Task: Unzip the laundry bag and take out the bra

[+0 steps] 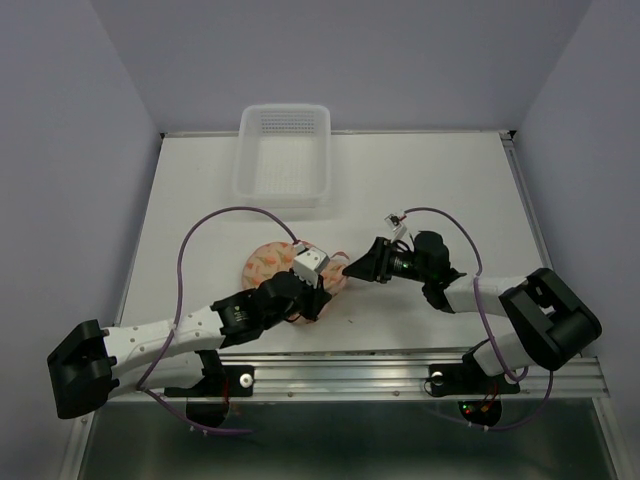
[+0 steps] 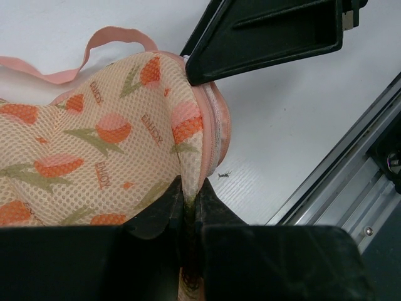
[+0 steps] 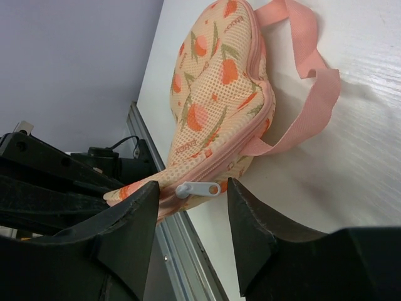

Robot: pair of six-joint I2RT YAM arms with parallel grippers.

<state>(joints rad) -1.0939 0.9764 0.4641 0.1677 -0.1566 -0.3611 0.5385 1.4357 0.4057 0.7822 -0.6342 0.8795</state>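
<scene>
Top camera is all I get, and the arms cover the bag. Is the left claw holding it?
Observer: Yes. The left wrist camera shows the left gripper pinched shut on the mesh edge of the laundry bag.
Operator: Did the other claw grab the zipper thingy?
Observer: Not yet. In the right wrist camera the right gripper is open, and the white zipper pull sits between its fingers. Neither finger seems to touch it.
Operator: Is the bag open?
Observer: No. The pink zipper looks closed along the part the right wrist camera shows.
</scene>
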